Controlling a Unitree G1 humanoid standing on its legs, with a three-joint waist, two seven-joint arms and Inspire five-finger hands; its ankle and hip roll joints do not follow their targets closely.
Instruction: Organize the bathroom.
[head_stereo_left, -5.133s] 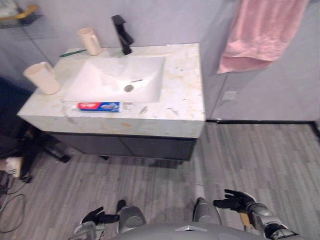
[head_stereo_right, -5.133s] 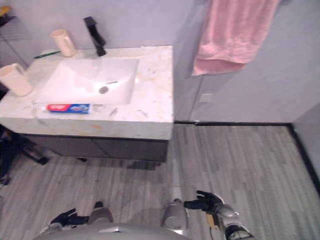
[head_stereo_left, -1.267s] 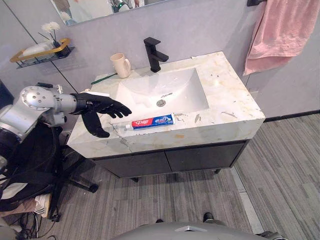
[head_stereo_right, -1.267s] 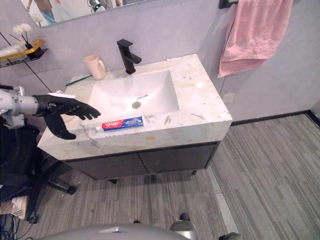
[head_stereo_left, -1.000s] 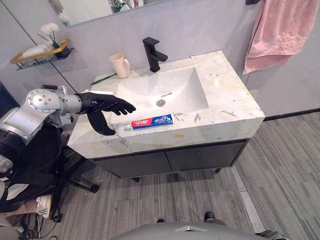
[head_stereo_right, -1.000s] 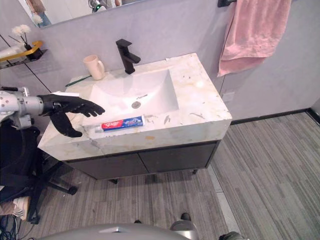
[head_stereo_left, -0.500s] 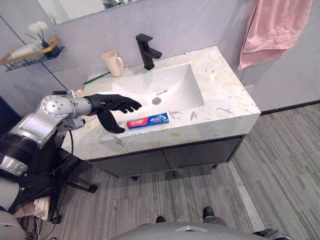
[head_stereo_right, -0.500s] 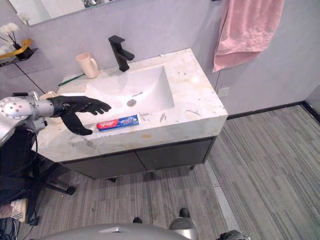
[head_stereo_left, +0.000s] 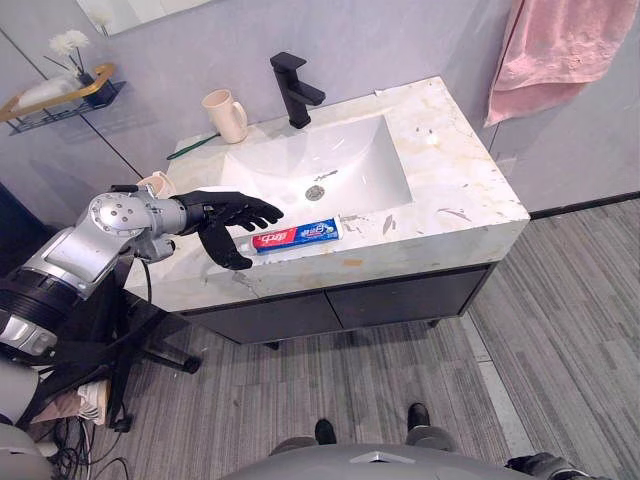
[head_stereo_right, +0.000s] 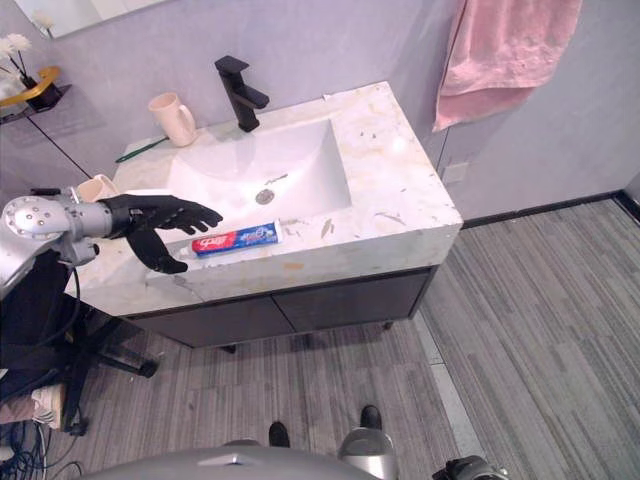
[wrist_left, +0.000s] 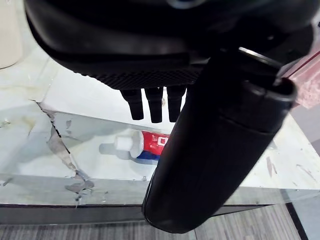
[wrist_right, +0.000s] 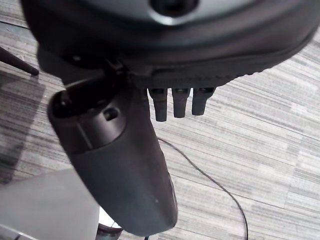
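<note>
A red, white and blue toothpaste tube (head_stereo_left: 296, 235) lies along the front of the marble counter (head_stereo_left: 455, 190), cap end pointing left. My left hand (head_stereo_left: 226, 214) hovers open just left of that cap end, fingers stretched toward the basin and thumb hanging down. In the left wrist view the tube (wrist_left: 144, 147) shows past my straight fingers (wrist_left: 150, 103). A cream cup (head_stereo_left: 225, 115) stands beside the black faucet (head_stereo_left: 294, 89), with a green toothbrush (head_stereo_left: 190, 148) lying near it. A second cream cup (head_stereo_right: 95, 187) sits behind my left forearm. My right hand (wrist_right: 120, 170) hangs open over the floor.
The white sink basin (head_stereo_left: 320, 165) fills the counter's middle. A pink towel (head_stereo_left: 560, 50) hangs on the wall at the right. A gold-rimmed wall shelf (head_stereo_left: 55, 90) with flowers is at the far left. A dark chair base (head_stereo_left: 130, 350) stands left of the cabinet.
My left hand has risen from low beside my body and come close to the toothpaste's cap end. The camera has shifted too. The tube and cups have stayed put.
</note>
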